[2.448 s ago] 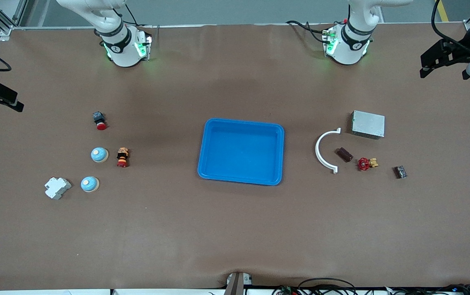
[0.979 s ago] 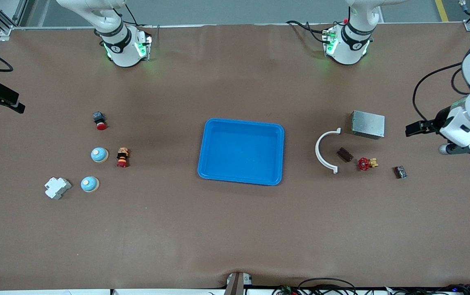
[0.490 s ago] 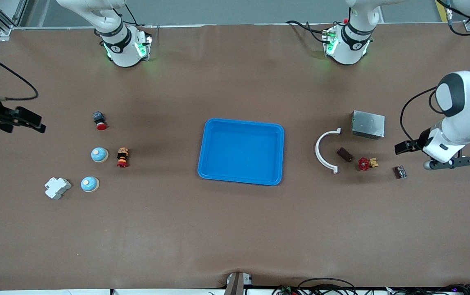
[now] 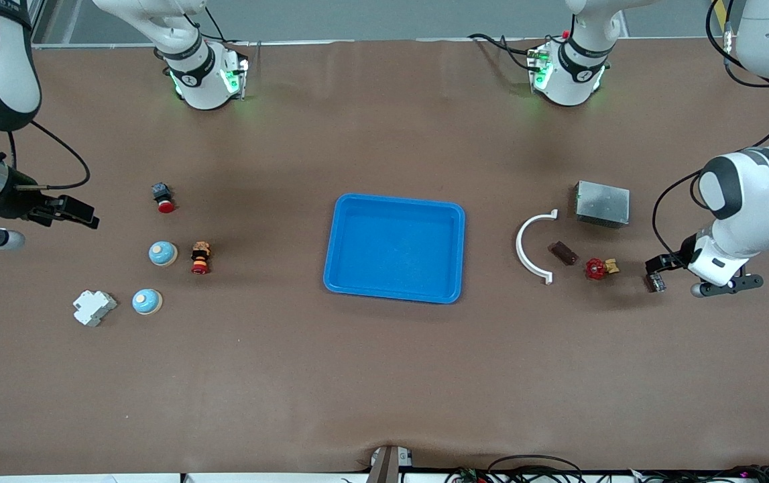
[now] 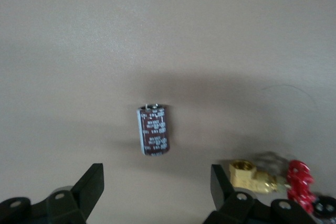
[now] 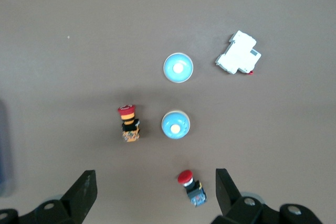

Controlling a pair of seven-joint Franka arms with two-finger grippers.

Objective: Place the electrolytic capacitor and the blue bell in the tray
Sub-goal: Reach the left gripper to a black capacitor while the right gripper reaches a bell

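The electrolytic capacitor (image 5: pixel 153 129) is a small dark cylinder lying on the table toward the left arm's end, partly covered in the front view (image 4: pixel 656 284). My left gripper (image 4: pixel 660 268) hangs just over it, open (image 5: pixel 156 184), with the capacitor ahead of the fingertips and untouched. Two blue bells (image 4: pixel 163 253) (image 4: pixel 147 302) sit toward the right arm's end; the right wrist view shows both (image 6: pixel 175 124) (image 6: pixel 178 68). My right gripper (image 4: pixel 79 213) is open (image 6: pixel 155 187) and empty over bare table beside them. The blue tray (image 4: pixel 394 199) lies mid-table, nothing in it.
A red valve with brass fitting (image 4: pixel 599 268), a brown block (image 4: pixel 564 253), a white curved piece (image 4: pixel 525 249) and a grey metal box (image 4: pixel 602 203) lie near the capacitor. A red push button (image 4: pixel 163 198), a red-and-yellow button (image 4: pixel 200 258) and a white breaker (image 4: pixel 94 307) lie near the bells.
Both arms have swung in from the table's ends. The left gripper has come down over the capacitor. The right gripper has moved toward the buttons and bells.
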